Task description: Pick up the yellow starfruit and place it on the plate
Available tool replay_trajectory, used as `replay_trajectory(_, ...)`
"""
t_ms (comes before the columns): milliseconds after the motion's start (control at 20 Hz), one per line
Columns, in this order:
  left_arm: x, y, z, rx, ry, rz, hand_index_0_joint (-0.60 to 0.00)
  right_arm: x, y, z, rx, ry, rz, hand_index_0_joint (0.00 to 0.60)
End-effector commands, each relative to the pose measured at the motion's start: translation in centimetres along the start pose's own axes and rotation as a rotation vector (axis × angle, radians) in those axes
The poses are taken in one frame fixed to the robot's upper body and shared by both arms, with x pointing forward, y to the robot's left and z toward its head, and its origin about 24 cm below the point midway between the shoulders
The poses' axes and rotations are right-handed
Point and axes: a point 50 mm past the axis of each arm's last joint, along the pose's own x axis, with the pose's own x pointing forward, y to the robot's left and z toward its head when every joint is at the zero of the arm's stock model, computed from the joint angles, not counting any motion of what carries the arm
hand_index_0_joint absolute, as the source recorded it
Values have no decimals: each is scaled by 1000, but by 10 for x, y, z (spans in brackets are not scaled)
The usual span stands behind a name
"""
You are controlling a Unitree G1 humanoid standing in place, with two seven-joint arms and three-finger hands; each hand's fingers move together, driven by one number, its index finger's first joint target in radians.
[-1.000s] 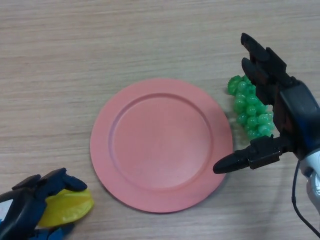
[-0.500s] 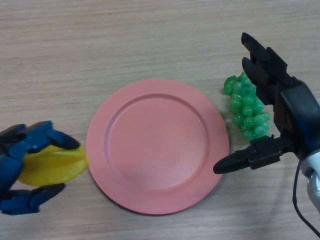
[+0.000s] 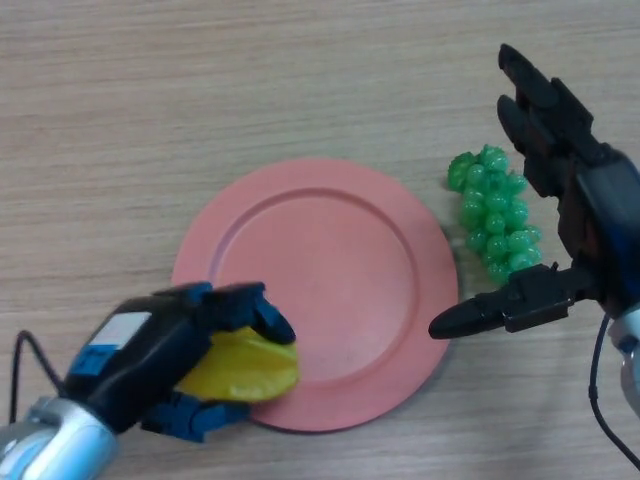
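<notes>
The yellow starfruit (image 3: 245, 370) is held in my left hand (image 3: 165, 365), whose fingers and thumb curl round it. It hangs over the near left rim of the pink plate (image 3: 330, 270), which lies flat in the middle of the wooden table. My right hand (image 3: 575, 225) is open at the right, fingers straight and thumb pointing toward the plate's right rim, holding nothing.
A bunch of green grapes (image 3: 492, 212) lies on the table just right of the plate, beside my right hand. The wooden table (image 3: 200, 100) stretches bare behind the plate.
My left hand has carried the starfruit right, from the table left of the plate to over the plate's near left rim. My right hand has shifted slightly right.
</notes>
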Motion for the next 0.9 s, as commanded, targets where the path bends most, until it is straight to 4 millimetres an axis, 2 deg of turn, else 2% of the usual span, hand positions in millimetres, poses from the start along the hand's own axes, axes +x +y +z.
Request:
replay_trajectory(50, 7, 22, 10, 114, -107, 173, -600, -1, -11, 28, -23, -184, -49, 0)
replay_trajectory(200, 27, 18, 9, 128, -137, 219, -600, -1, -12, 29, -9, -197, -62, 0)
replay_trajectory(550, 49, 15, 10, 86, -137, 261, -600, -4, -16, 26, -2, -189, -73, 0)
replay_trajectory(600, 49, 18, 11, -35, -127, 297, -550, -5, -16, 26, -14, -184, -71, 0)
replay_trajectory(650, 49, 18, 11, -37, -126, 298, -450, -5, -16, 26, -15, -185, -72, 0)
replay_trajectory(700, 49, 19, 11, -45, -125, 301, -299, -4, -16, 26, -16, -185, -72, 0)
replay_trajectory(750, 49, 19, 11, -53, -125, 306, -199, -4, -16, 26, -16, -185, -72, 0)
replay_trajectory(800, 48, 24, 12, -71, -132, 334, -57, -3, -16, 26, -21, -188, -73, 0)
replay_trajectory(850, 48, 28, 13, -75, -139, 357, 0, -2, -16, 26, -25, -188, -72, 0)
replay_trajectory(900, 47, 38, 14, -70, -155, 410, 0, -2, -16, 25, -28, -182, -65, 0)
